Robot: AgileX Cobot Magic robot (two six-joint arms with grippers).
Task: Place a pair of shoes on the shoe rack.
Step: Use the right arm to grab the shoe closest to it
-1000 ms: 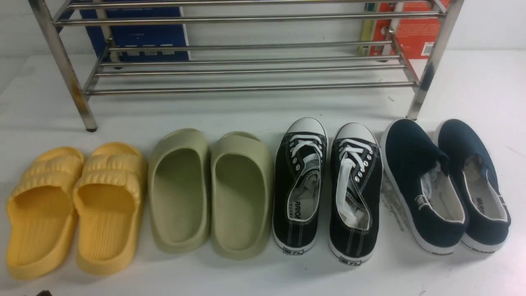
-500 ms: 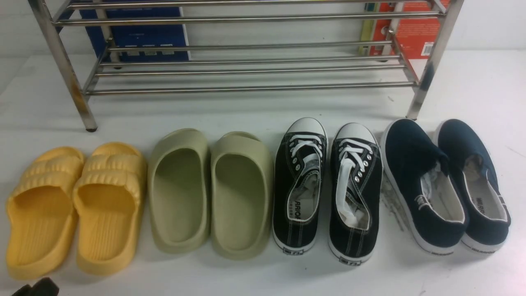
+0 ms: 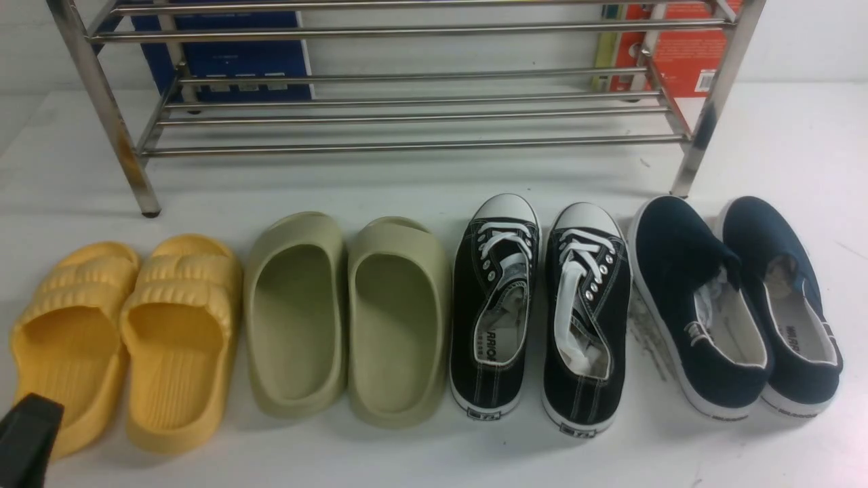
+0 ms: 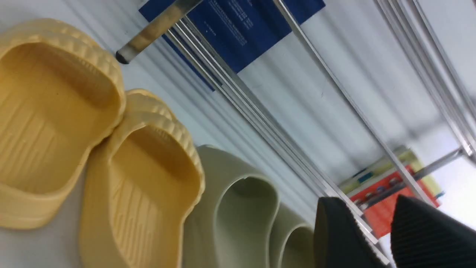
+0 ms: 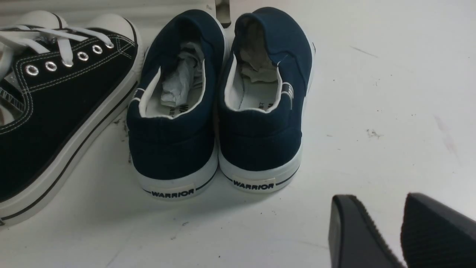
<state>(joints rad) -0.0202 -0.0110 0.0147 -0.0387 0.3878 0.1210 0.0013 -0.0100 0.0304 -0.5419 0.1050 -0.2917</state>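
left gripper (image 4: 366, 208) has risen into view, fingers apart, empty; right gripper (image 5: 375, 201) gapes too, near the navy shoes (image 3: 685, 271), which sit before the rack (image 3: 407, 146). approach step: next i line up on their heels.

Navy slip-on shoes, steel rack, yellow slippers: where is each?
navy slip-on shoes (image 3: 675, 251), front view, toe of the left shoe
shoe rack (image 3: 407, 144), front view, lowest front bar
yellow slippers (image 3: 173, 366), front view, footbed of the right slipper

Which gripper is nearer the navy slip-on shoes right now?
Right. The right gripper hangs near the heels of the navy slip-on shoes; the left gripper is by the yellow slides, at the opposite end of the row.
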